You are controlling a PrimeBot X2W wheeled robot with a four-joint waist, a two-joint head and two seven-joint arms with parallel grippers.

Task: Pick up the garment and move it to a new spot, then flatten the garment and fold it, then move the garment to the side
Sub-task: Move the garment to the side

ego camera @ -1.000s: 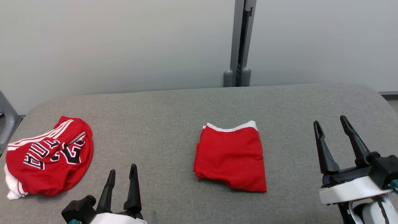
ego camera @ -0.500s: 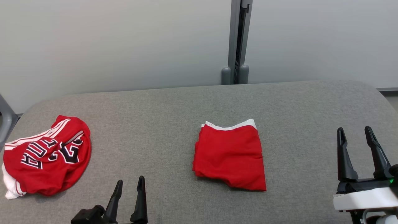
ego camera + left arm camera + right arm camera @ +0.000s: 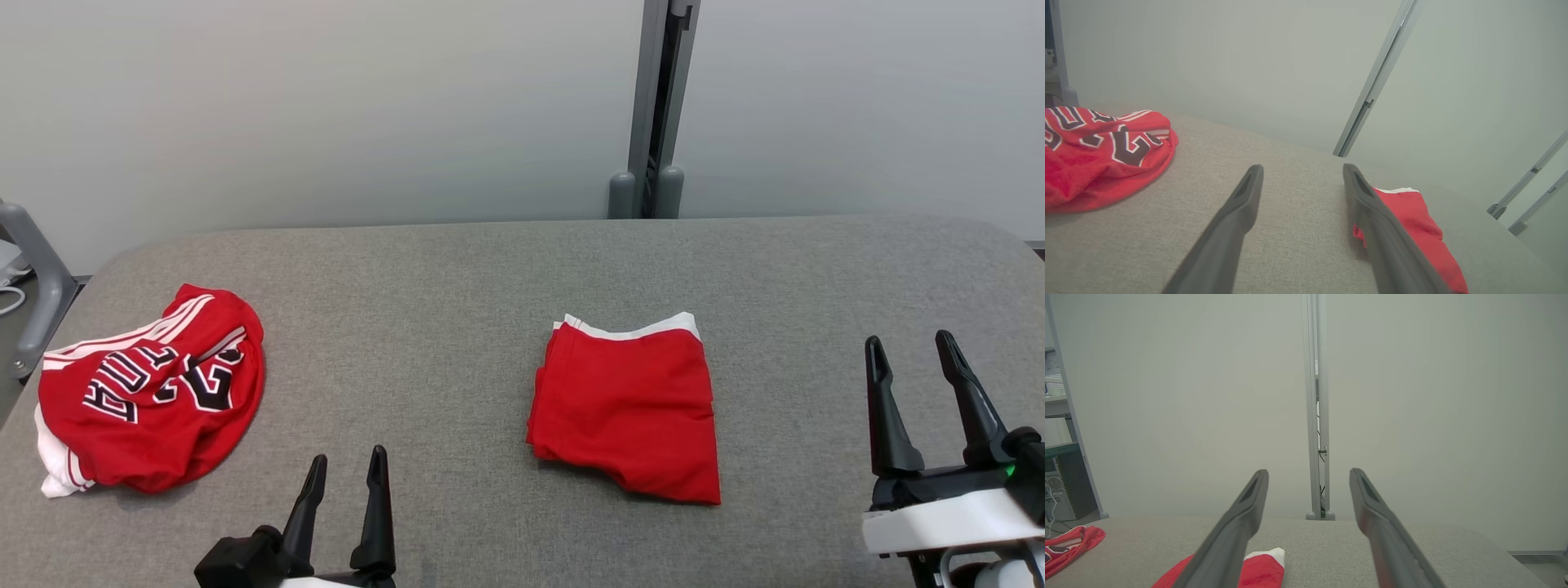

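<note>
A folded red garment [image 3: 624, 408] with a white band lies flat at the middle of the grey padded table [image 3: 457, 278]. A second red garment [image 3: 155, 392], a crumpled jersey with black-and-white lettering, sits in a heap at the table's left end. My left gripper [image 3: 348, 456] hovers open near the front edge, between the two garments and touching neither. In the left wrist view the left gripper [image 3: 1303, 167] has the jersey [image 3: 1094, 151] to its left and the folded garment [image 3: 1412, 208] to its right. My right gripper [image 3: 909, 339] stands open to the right of the folded garment, holding nothing. The right wrist view has the right gripper [image 3: 1309, 471] to the right of the folded garment [image 3: 1261, 571].
A pale wall stands behind the table, with a grey vertical post [image 3: 653, 106] at its far edge. A grey metal frame [image 3: 41, 269] stands off the table's left end. Bare grey table surface lies between the garments and along the right side.
The head view has panned, shifting the whole scene. Both grippers have barely moved and stay open. Neither garment has moved.
</note>
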